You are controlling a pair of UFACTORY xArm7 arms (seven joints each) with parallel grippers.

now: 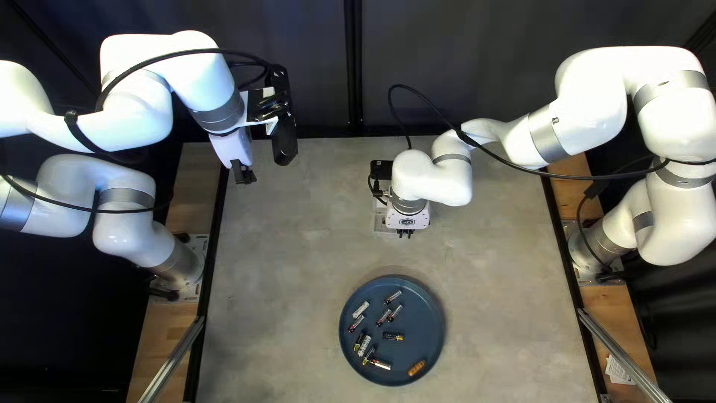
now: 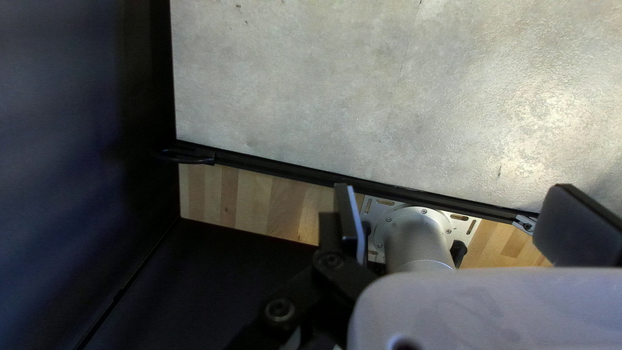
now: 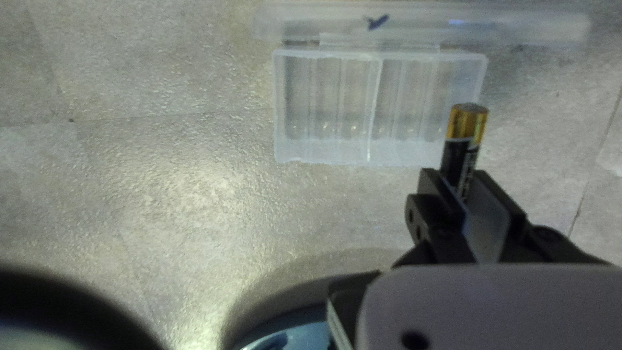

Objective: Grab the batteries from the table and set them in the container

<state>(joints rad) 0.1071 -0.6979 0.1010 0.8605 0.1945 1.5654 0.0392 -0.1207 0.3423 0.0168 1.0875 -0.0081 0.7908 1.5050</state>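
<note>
"What could spoil it from here?"

"The angle, most likely. The right gripper [image 3: 458,179] pinches a battery [image 3: 464,146] near one end, with the gold end jutting past its fingertips, just beside a corner of the clear container [image 3: 324,152] in the right wrist view. The slots run lengthwise, so if it goes in steeply it may catch a divider and pivot in the grip."

"And if it's lowered off to the side?"

"Then it could strike the outer wall and shove the container, which looks light. The height between them can't be told."

"Does the lid [image 3: 311,24] get in the way?"

"It lies folded open along the far side. A push too far that way might bump it. No battery shows in the slots, so there's room."

"Where are the others?"

"The loose batteries [image 1: 383,318] lie at mixed angles on a blue plate [image 1: 429,306], nearer the table's near edge. Some sit close together, so later grasps might nudge a neighbour."

"What about the left gripper [image 2: 455,190]?"

"Its fingers stand wide apart, holding nothing, well away from the work. The right arm's black cable [image 1: 522,167] loops above the table, apart from the plate."
</note>
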